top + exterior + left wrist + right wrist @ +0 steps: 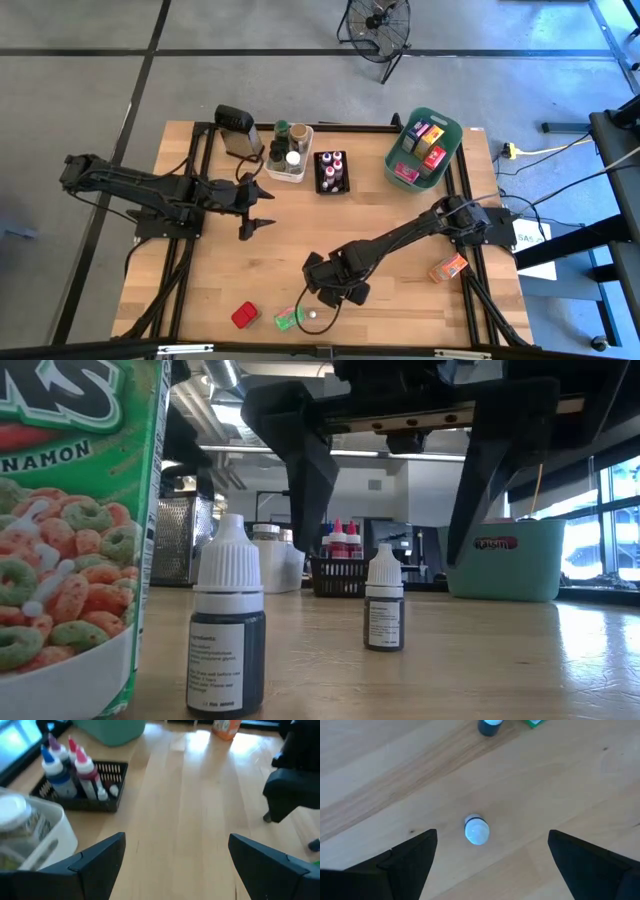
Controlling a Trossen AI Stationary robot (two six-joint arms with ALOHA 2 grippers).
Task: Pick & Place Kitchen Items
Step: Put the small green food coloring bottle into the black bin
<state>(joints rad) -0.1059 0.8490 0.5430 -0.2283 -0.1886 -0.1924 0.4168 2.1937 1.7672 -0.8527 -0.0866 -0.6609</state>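
My right gripper hangs open over the table's near middle, pointing down. In the low view its two fingers straddle a small dark bottle with a white cap without touching it. The right wrist view shows that bottle standing upright between the fingertips. A second white-capped bottle stands nearer the edge, beside a green cereal packet. A red packet and an orange packet lie on the wood. My left gripper waits open at left centre.
Along the far edge stand a grey grater, a white bin of jars, a black basket of small bottles and a teal bin of packets. Bare wood lies between the two grippers.
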